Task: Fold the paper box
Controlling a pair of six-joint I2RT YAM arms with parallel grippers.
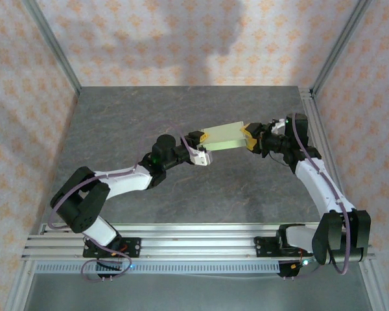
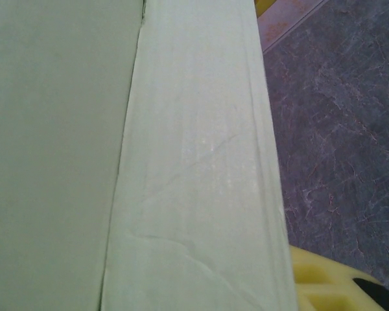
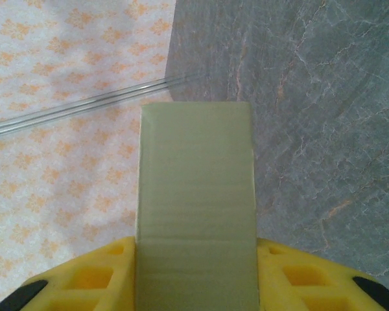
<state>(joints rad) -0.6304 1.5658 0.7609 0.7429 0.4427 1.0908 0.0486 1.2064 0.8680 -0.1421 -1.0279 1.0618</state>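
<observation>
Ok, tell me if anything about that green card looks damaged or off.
The paper box, spanning between the left gripper and the right gripper, has a wandering crease across the lower part of its paler panel in the left wrist view. A faint diagonal scuff sits above it. Neither follows the straight fold line.

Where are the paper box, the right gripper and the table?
paper box (image 1: 225, 137), top external view, middle of its pale green face.
right gripper (image 3: 196, 259), right wrist view, midway between the yellow jaws, on the card they clamp.
table (image 1: 149, 116), top external view, bare grey surface left of the box.
</observation>
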